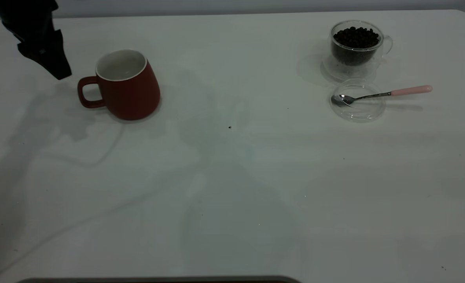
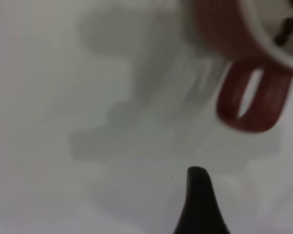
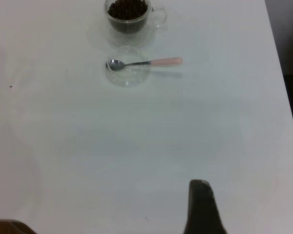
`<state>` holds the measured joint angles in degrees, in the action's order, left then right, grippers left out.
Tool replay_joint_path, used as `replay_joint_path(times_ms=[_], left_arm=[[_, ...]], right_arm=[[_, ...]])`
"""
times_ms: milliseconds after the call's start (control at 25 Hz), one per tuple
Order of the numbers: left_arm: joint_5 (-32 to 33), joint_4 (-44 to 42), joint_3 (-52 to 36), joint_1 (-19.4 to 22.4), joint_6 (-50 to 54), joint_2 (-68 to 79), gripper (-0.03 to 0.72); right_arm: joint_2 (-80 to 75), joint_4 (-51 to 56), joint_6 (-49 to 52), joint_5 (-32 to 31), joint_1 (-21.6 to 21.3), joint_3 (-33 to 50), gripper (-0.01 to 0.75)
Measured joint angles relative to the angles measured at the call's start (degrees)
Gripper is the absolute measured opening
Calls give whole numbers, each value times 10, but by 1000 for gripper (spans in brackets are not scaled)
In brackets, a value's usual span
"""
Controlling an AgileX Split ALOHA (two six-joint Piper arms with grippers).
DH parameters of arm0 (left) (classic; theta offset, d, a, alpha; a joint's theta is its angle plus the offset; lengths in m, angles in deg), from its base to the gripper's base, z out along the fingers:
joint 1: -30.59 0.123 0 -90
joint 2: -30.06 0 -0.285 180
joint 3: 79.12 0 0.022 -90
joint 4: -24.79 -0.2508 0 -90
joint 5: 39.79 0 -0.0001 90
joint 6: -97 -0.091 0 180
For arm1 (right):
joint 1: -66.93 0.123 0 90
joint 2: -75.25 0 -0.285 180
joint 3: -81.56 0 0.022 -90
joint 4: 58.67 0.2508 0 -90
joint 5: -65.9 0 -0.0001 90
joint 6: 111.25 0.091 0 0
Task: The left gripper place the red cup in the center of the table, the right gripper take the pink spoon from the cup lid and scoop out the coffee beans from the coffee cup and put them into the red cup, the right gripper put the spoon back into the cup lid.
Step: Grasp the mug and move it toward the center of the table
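The red cup (image 1: pixel 128 88) stands upright at the table's (image 1: pixel 232 177) left, its handle pointing at my left gripper (image 1: pixel 61 74). That gripper hovers just left of the handle, its black tip closed to a single point and empty. In the left wrist view the handle (image 2: pixel 251 102) is close beyond the gripper tip (image 2: pixel 198 173). At the right, the coffee cup (image 1: pixel 356 47) holds coffee beans (image 1: pixel 356 37). The cup lid (image 1: pixel 360 112) lies in front of it, with the pink spoon (image 1: pixel 374 95) across it. My right gripper (image 3: pixel 199 187) is far from the spoon (image 3: pixel 146 62) and out of the exterior view.
A small dark speck (image 1: pixel 229 127) lies near the table's middle. The table's rounded corner is behind the coffee cup, and its right edge (image 3: pixel 283 73) shows in the right wrist view. A dark strip (image 1: pixel 157 280) runs along the front edge.
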<state>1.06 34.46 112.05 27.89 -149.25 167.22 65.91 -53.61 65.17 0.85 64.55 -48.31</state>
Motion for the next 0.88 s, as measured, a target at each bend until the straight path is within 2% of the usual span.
replay_joint_path(times_ms=[160,440,880], left_arm=[[-1,44,0,0,-76,13,587],[-30,46,0,-5,-112,41,587],[-93,48,3,-73,-200,76,587]], right_arm=[[0,0,0,0,0,0,537],[0,0,0,0,0,0,537],[0,0,0,0,0,0,537]])
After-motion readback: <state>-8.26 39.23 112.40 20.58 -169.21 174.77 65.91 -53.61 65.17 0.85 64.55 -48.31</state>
